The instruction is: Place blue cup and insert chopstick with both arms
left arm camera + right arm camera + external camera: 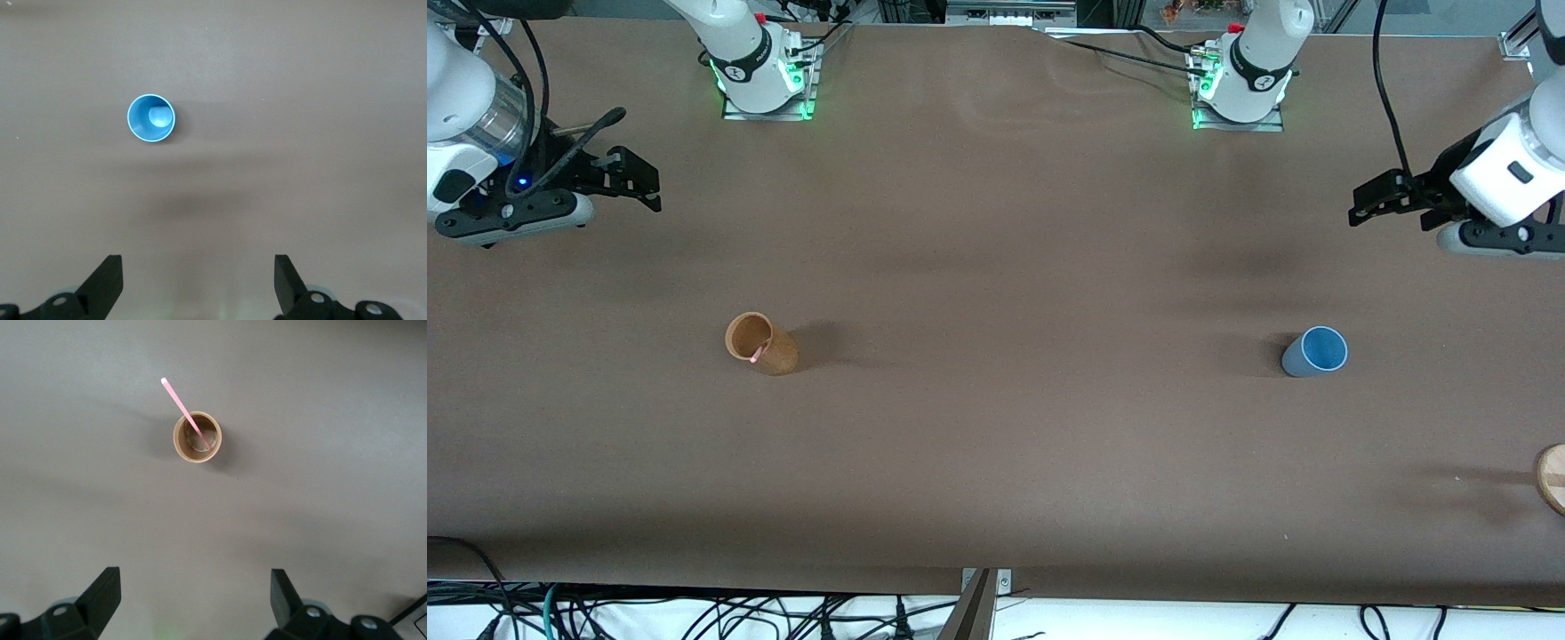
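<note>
The blue cup (1315,352) stands upright and empty on the brown table toward the left arm's end; it also shows in the left wrist view (151,118). The pink chopstick (761,348) leans inside a tan-brown cup (761,343) toward the right arm's end; the right wrist view shows the chopstick (181,405) sticking out of that cup (197,437). My left gripper (1359,203) hangs open and empty above the table near the left arm's end, its fingers wide apart (198,280). My right gripper (645,182) hangs open and empty above the right arm's end (195,599).
A round wooden disc (1552,477) lies at the table's edge at the left arm's end, nearer to the front camera than the blue cup. Both arm bases (765,71) stand along the table's top edge. Cables hang along the front edge.
</note>
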Tool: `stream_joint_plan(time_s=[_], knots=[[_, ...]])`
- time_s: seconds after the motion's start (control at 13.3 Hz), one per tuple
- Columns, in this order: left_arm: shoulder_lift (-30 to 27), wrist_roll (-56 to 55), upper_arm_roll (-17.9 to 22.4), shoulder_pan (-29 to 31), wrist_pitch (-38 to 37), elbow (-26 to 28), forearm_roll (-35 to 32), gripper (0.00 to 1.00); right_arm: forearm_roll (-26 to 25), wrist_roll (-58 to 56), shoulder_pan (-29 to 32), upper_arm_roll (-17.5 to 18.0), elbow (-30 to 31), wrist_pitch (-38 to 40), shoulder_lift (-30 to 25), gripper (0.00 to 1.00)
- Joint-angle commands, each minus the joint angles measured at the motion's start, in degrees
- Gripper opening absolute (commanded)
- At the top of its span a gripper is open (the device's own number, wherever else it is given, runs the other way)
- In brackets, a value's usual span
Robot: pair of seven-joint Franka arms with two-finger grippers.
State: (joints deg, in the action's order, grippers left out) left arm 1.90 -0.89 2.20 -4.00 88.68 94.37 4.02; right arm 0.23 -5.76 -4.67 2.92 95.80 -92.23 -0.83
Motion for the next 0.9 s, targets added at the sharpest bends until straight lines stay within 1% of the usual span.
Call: stream_joint_plan(time_s=[0.0,0.3,0.38,0.6,0.67,0.75,0.82], knots=[[3.8,0.5,0.7,-0.6,1.4,-1.7,1.0,1.0,0.7,0.3,-0.1,0.1,-1.1,1.4,-0.1,1.0],[9.4,0.6,0.8,-0.5,8.0,0.6,-0.2,1.0,0.7,0.3,-0.1,0.1,-1.1,1.4,-0.1,1.0],[10.4,0.6,0.8,-0.6,10.8,2.6,-0.2,1.0,0.7,0.4,-0.1,0.1,-1.1,1.3,-0.2,1.0],[10.7,0.4,0.8,-0.9,21.3,10.6,-0.5,1.0,0.8,0.4,-0.2,0.2,-1.1,0.6,0.0,1.0],[10.7,0.2,0.8,-1.2,26.1,13.9,-2.0,1.0,1.7,0.1,-0.6,0.2,-1.1,0.4,0.4,1.0],[10.7,-0.1,0.8,-1.4,30.9,17.0,-3.8,1.0,5.1,-0.2,-0.9,0.1,-1.2,-0.4,1.3,1.0],[10.9,-0.2,0.8,-1.3,35.1,19.4,-4.9,1.0,6.7,-0.4,-0.8,-0.1,-1.7,-0.4,1.5,1.0]])
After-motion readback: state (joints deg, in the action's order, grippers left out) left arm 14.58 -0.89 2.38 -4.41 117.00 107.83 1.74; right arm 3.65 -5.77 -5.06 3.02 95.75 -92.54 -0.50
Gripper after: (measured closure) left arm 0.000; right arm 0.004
